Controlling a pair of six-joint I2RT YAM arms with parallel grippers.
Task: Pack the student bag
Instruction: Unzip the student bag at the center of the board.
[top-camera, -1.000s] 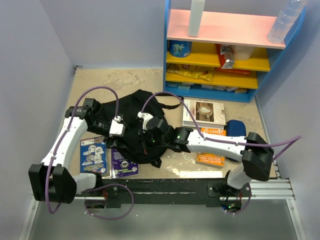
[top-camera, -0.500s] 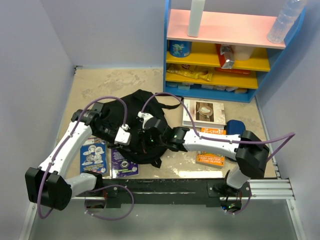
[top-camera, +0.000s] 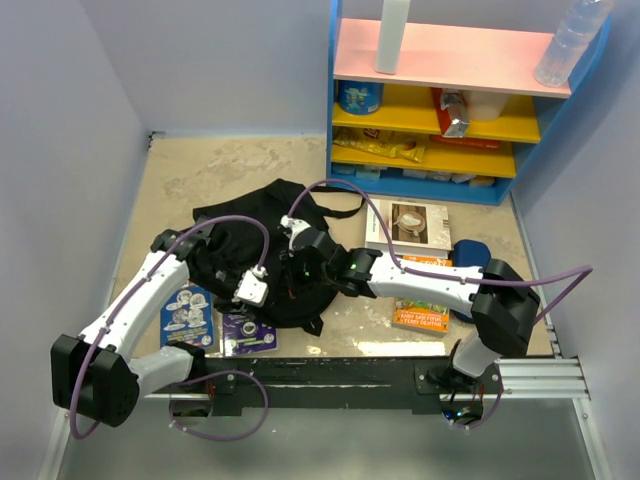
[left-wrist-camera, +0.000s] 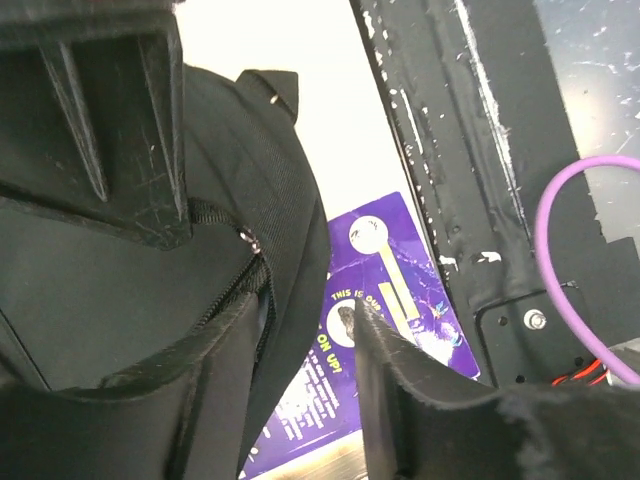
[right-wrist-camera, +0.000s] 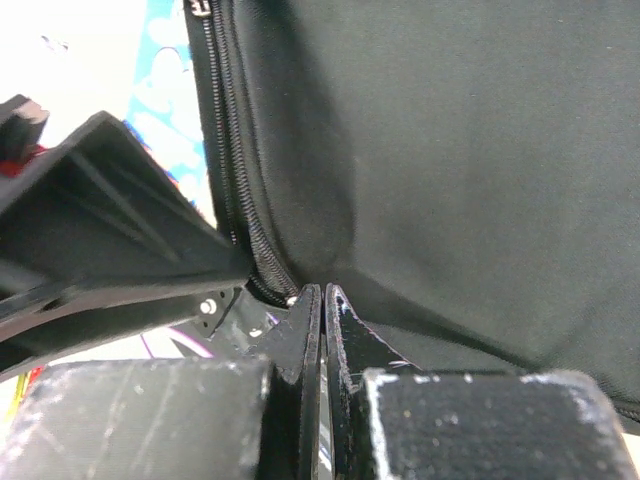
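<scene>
I'm looking at a mottled, sandy-beige desk (top-camera: 240, 165) boxed in by plain lavender walls (top-camera: 230, 60). My landmark is the blue shelf unit (top-camera: 334, 110), which stands on the desk against the back wall. Its top board (top-camera: 450, 55) is pink and the boards below it (top-camera: 400, 105) are yellow. To the left of the shelf unit, the back wall meets a side wall in a corner. Well in front of the shelf unit, a scuffed black rail (top-camera: 330, 372) lines the desk's edge, with a grey metal surface (top-camera: 330, 445) beyond it. The light is soft and even.
</scene>
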